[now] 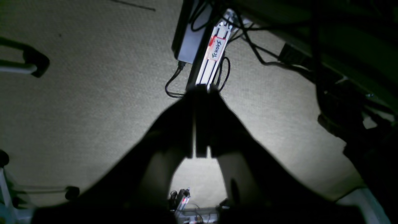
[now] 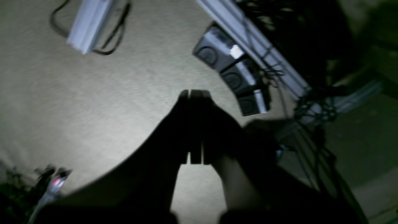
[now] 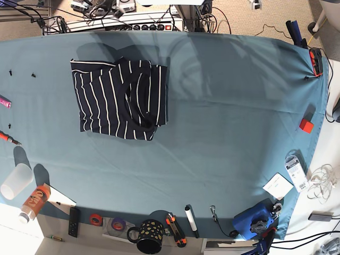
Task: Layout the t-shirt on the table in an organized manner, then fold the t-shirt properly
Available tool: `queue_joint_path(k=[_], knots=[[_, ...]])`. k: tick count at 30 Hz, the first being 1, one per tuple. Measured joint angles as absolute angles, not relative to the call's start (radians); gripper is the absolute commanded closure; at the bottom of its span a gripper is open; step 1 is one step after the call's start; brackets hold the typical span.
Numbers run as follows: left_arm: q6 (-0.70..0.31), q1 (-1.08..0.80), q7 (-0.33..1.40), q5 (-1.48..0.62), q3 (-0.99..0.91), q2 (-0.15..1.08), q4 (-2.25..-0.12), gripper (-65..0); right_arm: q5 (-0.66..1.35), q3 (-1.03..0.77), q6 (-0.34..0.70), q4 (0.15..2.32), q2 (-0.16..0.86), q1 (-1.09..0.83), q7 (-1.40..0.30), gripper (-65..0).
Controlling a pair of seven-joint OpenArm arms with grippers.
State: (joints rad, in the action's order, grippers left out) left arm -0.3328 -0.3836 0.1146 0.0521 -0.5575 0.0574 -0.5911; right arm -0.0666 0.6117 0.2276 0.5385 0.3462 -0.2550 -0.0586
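1. The t-shirt [image 3: 119, 98] lies folded into a rough rectangle on the table [image 3: 228, 106], toward ten o'clock of the base view; stripes run mostly lengthwise, one flap overlapping at its right side.
2. Left gripper [image 1: 200, 124]: jaws pressed together, nothing between them, pointed at pale carpet floor [image 1: 93, 93].
3. Right gripper [image 2: 195, 127]: jaws likewise closed, empty, over the same carpet.
4. Containers along the table's near edge: a clear plastic cup [image 3: 16, 180] on its side at eight o'clock; a dark spotted mug [image 3: 149, 236] at six o'clock, contents not discernible.
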Motion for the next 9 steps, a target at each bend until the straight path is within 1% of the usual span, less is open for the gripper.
queue_joint_path(k=[7, 9], knots=[[-0.333, -0.384, 0.114, 0.052, -0.558, 0.056, -0.602, 0.0, -0.067, 0.612, 0.228, 0.538, 0.346, -0.244, -0.058, 0.0], [-0.333, -0.385, 0.115, 0.023, -0.558, 0.056, -0.602, 0.0, -0.067, 0.612, 0.228, 0.538, 0.346, -0.242, -0.058, 0.0]])
